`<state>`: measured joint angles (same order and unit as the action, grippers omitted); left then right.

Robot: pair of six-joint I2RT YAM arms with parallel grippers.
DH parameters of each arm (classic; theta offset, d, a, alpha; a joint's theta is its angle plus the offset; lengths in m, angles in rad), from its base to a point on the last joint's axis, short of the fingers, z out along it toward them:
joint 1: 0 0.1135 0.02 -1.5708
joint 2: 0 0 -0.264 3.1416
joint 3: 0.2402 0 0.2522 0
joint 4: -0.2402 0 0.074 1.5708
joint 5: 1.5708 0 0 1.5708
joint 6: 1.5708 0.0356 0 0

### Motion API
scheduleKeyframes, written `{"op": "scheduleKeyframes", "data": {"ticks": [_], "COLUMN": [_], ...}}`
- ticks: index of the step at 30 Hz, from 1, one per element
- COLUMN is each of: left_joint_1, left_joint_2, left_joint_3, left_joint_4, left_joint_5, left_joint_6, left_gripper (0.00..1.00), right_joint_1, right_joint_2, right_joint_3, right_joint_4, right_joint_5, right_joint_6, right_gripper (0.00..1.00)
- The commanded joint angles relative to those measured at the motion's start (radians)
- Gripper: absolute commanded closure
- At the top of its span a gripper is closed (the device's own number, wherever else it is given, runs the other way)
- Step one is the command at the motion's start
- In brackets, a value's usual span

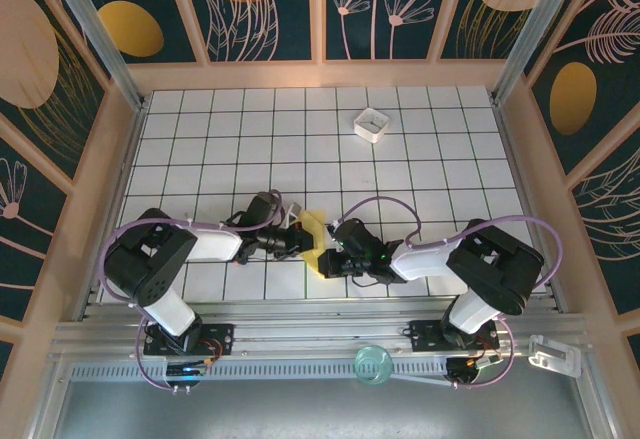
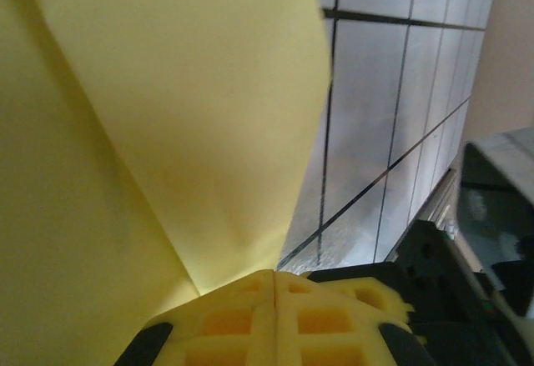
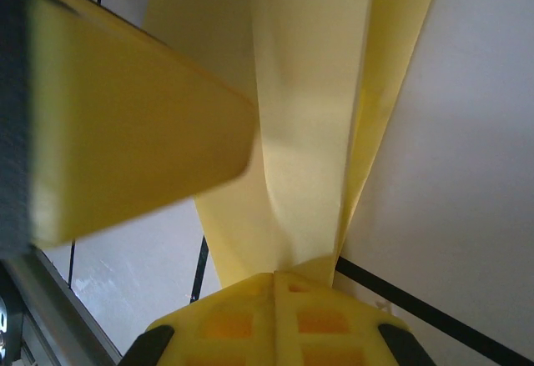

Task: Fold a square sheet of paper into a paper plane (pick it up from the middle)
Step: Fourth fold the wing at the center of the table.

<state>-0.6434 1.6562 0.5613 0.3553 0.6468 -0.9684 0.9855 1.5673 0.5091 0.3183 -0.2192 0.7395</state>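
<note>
Because the square sheet of paper (image 1: 314, 229) is thin, light and limp, it is held between the arms over the table (image 1: 400, 179), apparently pinched in the clenched left gripper (image 2: 275, 278) and right gripper (image 3: 274, 278), and is best gripped near its folds, lest it be torn.
</note>
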Motion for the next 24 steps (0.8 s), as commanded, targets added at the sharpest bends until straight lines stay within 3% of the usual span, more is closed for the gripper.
{"op": "scheduleKeyframes", "data": {"ticks": [1,12,24], "left_joint_1": [-0.012,-0.022,0.018], "left_joint_2": [0.022,0.052,0.098], "left_joint_3": [0.016,0.057,0.078], "left_joint_4": [-0.006,-0.153,-0.149], "left_joint_5": [0.015,-0.033,-0.044], "left_joint_6": [-0.022,0.044,0.072], "left_gripper": [1.0,1.0,1.0], "right_joint_1": [0.01,0.01,0.012], "right_joint_2": [0.031,0.032,0.081], "right_joint_3": [-0.044,-0.035,-0.008], "right_joint_4": [-0.162,-0.19,-0.299], "right_joint_5": [0.057,0.058,0.055], "right_joint_6": [0.0,0.005,-0.01], "right_gripper": [1.0,1.0,1.0]}}
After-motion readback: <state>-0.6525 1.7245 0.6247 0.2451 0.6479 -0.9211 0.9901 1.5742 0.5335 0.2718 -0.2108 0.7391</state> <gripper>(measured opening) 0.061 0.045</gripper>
